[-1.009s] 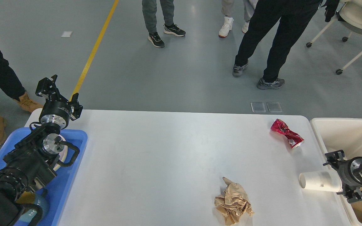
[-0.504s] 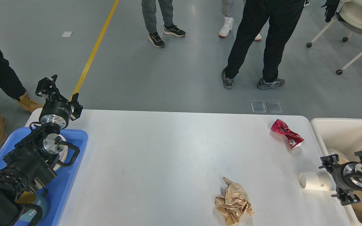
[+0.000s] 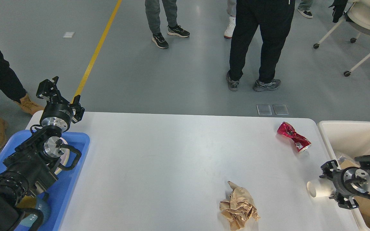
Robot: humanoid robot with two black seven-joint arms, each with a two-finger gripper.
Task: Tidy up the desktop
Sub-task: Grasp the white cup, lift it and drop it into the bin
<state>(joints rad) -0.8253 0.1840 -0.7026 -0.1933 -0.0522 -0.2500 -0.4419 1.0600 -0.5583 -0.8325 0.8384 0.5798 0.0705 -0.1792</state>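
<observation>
Head view, looking down and forward. The white table (image 3: 178,160) fills the middle and lower part of the frame, with grey floor and several people's legs beyond its far edge.

My left hand (image 3: 58,93) sits at the upper left corner of the table, raised above the blue tray (image 3: 75,166) that runs down the left edge of the frame. Its fingers (image 3: 47,86) are spread and hold nothing.

My right hand (image 3: 334,187) is at the lower right, at the table's right edge, next to the cream bin (image 3: 342,134). It is pinching a white paper cup (image 3: 318,189), which lies on its side with its open mouth facing left.

A crushed red can (image 3: 293,136) lies on the table in the upper right, near the bin. A crumpled wad of brown paper (image 3: 238,206) lies at the lower centre right, well apart from the can.
</observation>
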